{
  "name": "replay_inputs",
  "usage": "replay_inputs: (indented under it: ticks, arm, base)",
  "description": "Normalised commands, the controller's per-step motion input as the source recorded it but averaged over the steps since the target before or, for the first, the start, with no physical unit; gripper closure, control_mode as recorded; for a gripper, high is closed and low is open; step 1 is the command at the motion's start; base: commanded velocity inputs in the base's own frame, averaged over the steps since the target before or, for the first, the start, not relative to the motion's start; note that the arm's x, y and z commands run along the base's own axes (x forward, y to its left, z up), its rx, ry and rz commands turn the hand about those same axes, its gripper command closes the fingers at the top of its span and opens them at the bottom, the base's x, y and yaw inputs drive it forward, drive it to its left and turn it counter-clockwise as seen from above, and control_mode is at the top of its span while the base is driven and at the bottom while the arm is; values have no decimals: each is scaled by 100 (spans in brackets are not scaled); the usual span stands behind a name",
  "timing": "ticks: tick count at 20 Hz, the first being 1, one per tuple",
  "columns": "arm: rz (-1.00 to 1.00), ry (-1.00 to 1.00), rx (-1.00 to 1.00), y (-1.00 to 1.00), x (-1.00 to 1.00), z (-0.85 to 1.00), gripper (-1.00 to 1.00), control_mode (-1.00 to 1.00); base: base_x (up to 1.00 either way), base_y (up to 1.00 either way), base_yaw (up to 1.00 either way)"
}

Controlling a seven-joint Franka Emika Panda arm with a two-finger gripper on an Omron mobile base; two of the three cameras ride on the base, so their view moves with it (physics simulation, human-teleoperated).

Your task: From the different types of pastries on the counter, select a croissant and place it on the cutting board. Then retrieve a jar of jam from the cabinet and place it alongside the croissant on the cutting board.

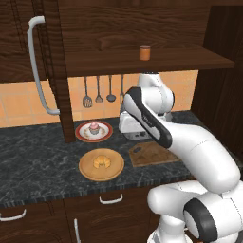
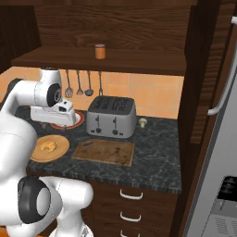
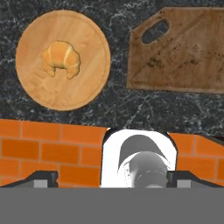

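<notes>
Croissant: small golden-brown crescent, lying centred on the round light-wood plate, upper left of the hand view; lower centre-left in the left base view. Judged light, soft and flaky, easily crushed; best taken across the thick middle of the crescent with a gentle squeeze, not by the thin horns. Cutting board: dark worn wood, bare, upper right of the hand view, just beside the plate on the black counter. Jar of jam: on the cabinet shelf, upper centre of the left base view; rigid, probably smooth-sided. Gripper: jaws spread wide, holding nothing, fingertips at the lower corners of the hand view.
</notes>
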Motion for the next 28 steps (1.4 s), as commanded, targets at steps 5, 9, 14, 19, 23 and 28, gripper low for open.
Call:
replay_inputs:
  ticks: [5,9,14,19,23,28]
  arm:
    - [0,0,0,15,0,-3,-100,-100]
    - [0,0,0,0,0,-14,-100,-100]
    - [-1,0,0,0,0,-39,-100,-100]
    - [-7,0,0,10,0,-50,-100,-100]
    - [-2,0,0,6,0,-21,-100,-100]
    - [0,0,0,0,0,-18,-100,-100]
  base:
    - [0,0,0]
    - [0,0,0]
    - [0,0,0]
    - [0,0,0]
    - [0,0,0]
    - [0,0,0]
